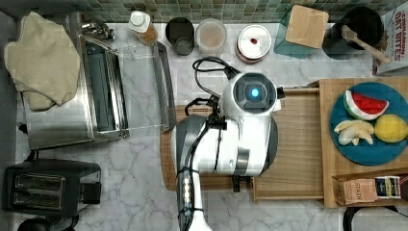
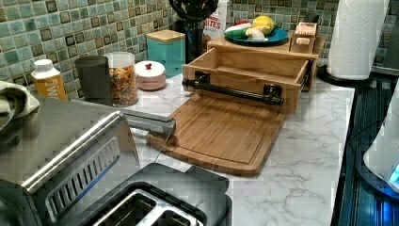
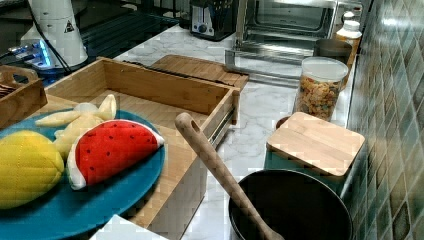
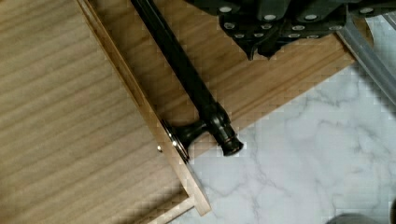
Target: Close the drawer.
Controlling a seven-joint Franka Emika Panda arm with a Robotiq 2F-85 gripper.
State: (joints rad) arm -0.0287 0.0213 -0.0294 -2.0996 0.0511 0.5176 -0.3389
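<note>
Wooden drawer [image 2: 244, 70] open, cutting board [image 2: 221, 134] beneath handle [image 2: 233, 89]

Drawer [image 2: 244, 70] pulled out from its wooden cabinet — black bar handle [image 2: 233, 89] on the front, hanging over the cutting board [image 2: 221, 134] on the marble surface [image 2: 306, 165]. Blue plate [image 2: 256, 36] of toy fruit on top. Toaster oven [image 2: 56, 150] door open — cereal jar [image 2: 123, 77] near the tiled wall.

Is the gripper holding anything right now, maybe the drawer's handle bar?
Nothing held. In the wrist view the gripper hangs apart from the black metal handle bar of the open pale wooden drawer, over the darker wooden cutting board.
</note>
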